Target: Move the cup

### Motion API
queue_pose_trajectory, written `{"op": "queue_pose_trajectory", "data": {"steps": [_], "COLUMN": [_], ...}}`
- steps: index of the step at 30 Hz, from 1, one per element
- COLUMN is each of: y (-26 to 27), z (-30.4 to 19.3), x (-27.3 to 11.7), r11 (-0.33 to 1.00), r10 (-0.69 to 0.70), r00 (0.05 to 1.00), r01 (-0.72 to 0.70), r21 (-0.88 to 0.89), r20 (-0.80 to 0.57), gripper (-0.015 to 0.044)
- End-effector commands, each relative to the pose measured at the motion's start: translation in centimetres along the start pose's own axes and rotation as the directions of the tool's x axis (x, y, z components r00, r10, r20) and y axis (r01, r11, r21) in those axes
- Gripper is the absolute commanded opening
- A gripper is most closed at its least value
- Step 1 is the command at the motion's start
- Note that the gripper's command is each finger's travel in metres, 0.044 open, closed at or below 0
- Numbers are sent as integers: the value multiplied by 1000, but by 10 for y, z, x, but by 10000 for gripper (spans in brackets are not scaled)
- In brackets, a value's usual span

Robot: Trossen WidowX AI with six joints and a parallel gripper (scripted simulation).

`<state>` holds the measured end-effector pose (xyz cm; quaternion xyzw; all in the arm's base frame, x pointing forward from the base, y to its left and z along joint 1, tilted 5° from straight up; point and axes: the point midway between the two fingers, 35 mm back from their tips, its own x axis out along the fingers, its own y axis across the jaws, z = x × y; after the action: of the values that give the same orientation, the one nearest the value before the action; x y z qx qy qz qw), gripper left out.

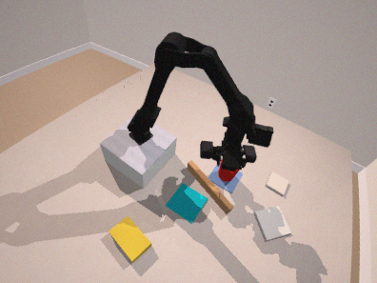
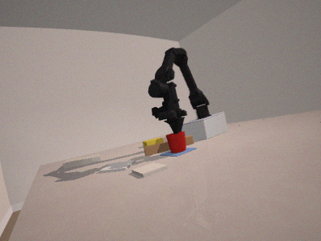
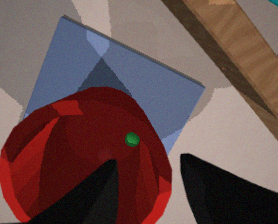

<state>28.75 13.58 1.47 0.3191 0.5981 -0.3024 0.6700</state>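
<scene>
The red cup (image 1: 228,173) (image 2: 177,143) (image 3: 75,130) stands upright on the blue pad (image 1: 232,188) (image 2: 190,149) (image 3: 145,80). A green marble (image 3: 132,139) shows inside it; other marbles are hidden. My gripper (image 3: 149,165) (image 2: 177,132) points down at the cup and is partly open. In the wrist view one fingertip is over the cup's inside and the other is outside its rim, with the wall between them and no grip visible. A flat white square (image 1: 271,220) (image 2: 115,168) and a teal square piece (image 1: 181,204) lie apart; which is the other pad is unclear.
A wooden bar (image 1: 209,186) (image 2: 156,149) (image 3: 240,45) lies between the blue pad and the teal piece. A yellow block (image 1: 129,239) (image 2: 153,142) is beyond the teal piece. A cream tile (image 1: 277,183) (image 2: 149,169) lies near the white square. The arm stands on a pale box (image 1: 121,166).
</scene>
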Motion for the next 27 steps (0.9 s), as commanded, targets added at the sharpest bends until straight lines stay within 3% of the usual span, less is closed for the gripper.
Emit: {"op": "queue_pose_trajectory", "data": {"steps": [1,20,23,27], "y": [-3,-4,-3,-3], "z": [0,0,0,0], "x": [10,26,25,25], "r11": [1000,1000,1000,1000], "r10": [-13,-13,-8,-8], "r00": [1000,1000,1000,1000], "r01": [13,13,8,8], "r21": [-3,-3,0,0], "r20": [1,1,-1,-1], "gripper": [148,148,69,42]}}
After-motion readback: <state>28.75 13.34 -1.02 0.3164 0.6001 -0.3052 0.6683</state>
